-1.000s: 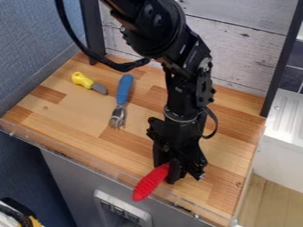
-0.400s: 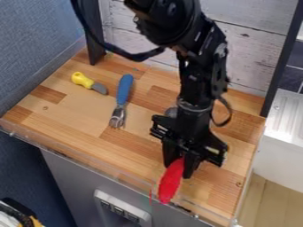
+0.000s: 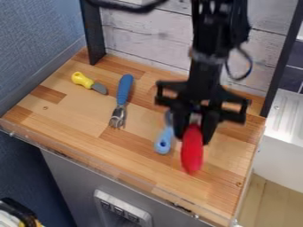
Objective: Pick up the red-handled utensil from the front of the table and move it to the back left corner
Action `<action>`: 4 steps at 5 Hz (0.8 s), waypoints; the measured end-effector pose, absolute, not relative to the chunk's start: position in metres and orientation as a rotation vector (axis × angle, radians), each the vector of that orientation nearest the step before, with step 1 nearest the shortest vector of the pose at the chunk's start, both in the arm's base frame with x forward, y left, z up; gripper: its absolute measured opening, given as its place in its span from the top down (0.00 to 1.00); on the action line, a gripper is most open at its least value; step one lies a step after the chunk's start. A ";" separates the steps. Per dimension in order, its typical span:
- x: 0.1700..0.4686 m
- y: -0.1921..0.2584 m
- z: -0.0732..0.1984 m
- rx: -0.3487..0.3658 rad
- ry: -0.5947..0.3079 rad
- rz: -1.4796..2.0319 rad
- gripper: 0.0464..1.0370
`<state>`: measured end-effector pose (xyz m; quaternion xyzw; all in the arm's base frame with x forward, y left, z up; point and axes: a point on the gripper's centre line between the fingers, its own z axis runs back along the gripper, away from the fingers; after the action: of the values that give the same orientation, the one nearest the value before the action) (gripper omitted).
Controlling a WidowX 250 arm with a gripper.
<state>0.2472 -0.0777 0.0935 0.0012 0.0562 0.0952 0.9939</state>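
Gripping red handle (image 3: 192, 149), pincer (image 3: 195, 131) inside counter's front edge (image 3: 125, 175).

On the counter (image 3: 77, 133), the knife (image 3: 90, 83) lies at far left, the fork (image 3: 122, 99) just right of it — tines towards the near side. Farther right (and nearer) lies a utensil (image 3: 163, 142) — left of the handle (image 3: 192, 155) in the gripper (image 3: 193, 138).

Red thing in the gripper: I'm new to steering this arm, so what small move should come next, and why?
I'd probably ease the gripper slightly toward the picture's right before lowering: it holds the red thing, and the light blue handle appears close by on the picture's left.
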 end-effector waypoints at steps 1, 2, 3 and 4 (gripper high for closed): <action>0.246 -0.081 0.113 0.002 0.125 0.174 0.68; 0.256 -0.066 0.126 -0.007 0.114 0.063 0.68; 0.283 -0.035 0.134 -0.013 0.106 -0.066 0.68; 0.321 0.001 0.135 -0.014 0.113 -0.159 0.68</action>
<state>0.3210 0.0008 0.1348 -0.0070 0.0563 -0.0792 0.9952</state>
